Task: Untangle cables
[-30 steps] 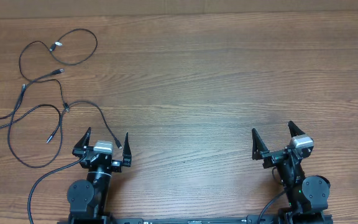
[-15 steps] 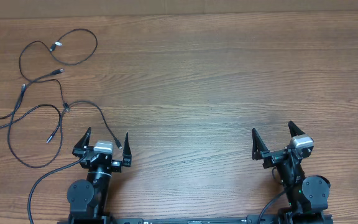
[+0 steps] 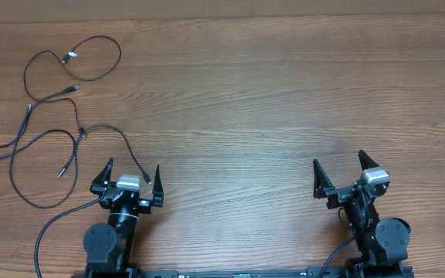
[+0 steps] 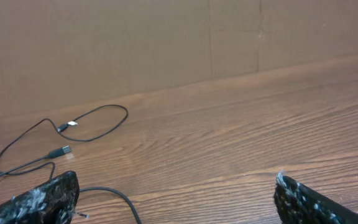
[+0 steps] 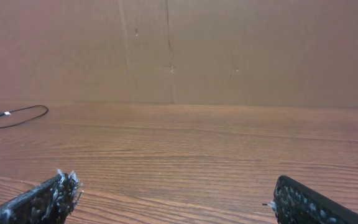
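Progress: I am judging untangling unfinished | cables are lying in overlapping loops at the table far-left | left gripper and right gripper are hovering, fingers apart, gripping nothing.

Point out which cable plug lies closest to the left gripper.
The dark plug ending the cable that runs down from the tangle, just beside the left gripper. The white-tipped plug and silvery plug lie far up the table.
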